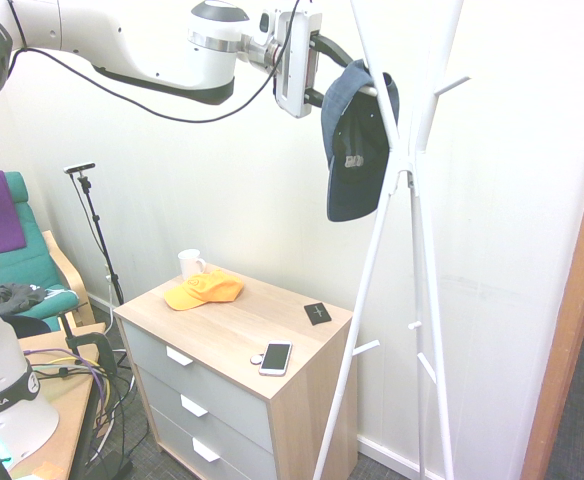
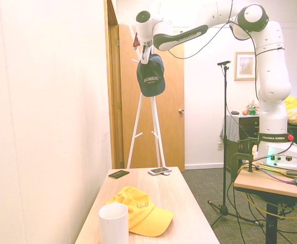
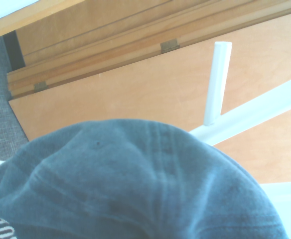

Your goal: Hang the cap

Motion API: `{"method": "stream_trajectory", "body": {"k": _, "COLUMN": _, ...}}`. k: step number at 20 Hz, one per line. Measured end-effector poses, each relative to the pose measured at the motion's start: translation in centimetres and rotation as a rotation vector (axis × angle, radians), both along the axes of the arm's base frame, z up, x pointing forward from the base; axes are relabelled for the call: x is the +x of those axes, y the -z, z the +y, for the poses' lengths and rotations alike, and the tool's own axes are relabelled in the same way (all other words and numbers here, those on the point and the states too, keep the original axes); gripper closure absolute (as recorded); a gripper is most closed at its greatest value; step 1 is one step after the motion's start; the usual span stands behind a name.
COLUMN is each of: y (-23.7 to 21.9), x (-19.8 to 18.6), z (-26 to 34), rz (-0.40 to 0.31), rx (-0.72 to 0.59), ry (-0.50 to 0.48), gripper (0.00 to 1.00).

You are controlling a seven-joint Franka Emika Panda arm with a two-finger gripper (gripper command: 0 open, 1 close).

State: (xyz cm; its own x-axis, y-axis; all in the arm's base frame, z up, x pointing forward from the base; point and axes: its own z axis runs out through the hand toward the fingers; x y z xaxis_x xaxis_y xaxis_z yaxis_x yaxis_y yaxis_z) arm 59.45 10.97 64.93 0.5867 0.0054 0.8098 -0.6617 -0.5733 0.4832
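The cap [image 1: 355, 140] is hanging crown-up, brim down, on an upper peg of the white coat stand [image 1: 412, 200], just right of the tool [image 1: 334, 60], whose fingers are standing apart beside the crown.

My cap [image 1: 355, 140] hangs on the white coat stand [image 1: 400, 190]. The wooden bench [image 1: 234, 320] carries a yellow cap [image 1: 202, 290], white mug [image 1: 189, 264], phone [image 1: 276, 357] and black card [image 1: 317, 313].

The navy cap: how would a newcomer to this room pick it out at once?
Find the white coat stand against the wall beside the wooden dresser. Near its top, the navy cap hangs brim-down from a peg. The only other cap is orange-yellow and lies on the dresser by a white mug.
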Motion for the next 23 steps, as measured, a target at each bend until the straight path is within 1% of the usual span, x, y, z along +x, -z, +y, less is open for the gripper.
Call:
{"method": "stream_trajectory", "body": {"k": 4, "y": 0.0, "x": -0.2, "z": 0.1, "rz": 0.002, "rx": 0.036, "ry": -0.003, "gripper": 0.0}}
{"method": "stream_trajectory", "body": {"k": 6, "y": 0.1, "x": -0.6, "z": 0.7, "rz": 0.018, "rx": 0.105, "ry": -0.01, "gripper": 0.0}}
{"method": "stream_trajectory", "body": {"k": 9, "y": -0.1, "x": -1.7, "z": 2.6, "rz": 0.068, "rx": 0.252, "ry": -0.049, "gripper": 0.0}}
{"method": "stream_trajectory", "body": {"k": 15, "y": 0.8, "x": -3.9, "z": 6.9, "rz": 0.224, "rx": 0.592, "ry": -0.106, "gripper": 0.0}}
{"method": "stream_trajectory", "body": {"k": 20, "y": 0.9, "x": -4.6, "z": 8.3, "rz": 0.363, "rx": 0.856, "ry": -0.163, "gripper": 0.0}}
{"method": "stream_trajectory", "body": {"k": 23, "y": 1.5, "x": -5.0, "z": 9.4, "rz": 0.464, "rx": 0.995, "ry": -0.191, "gripper": 0.0}}
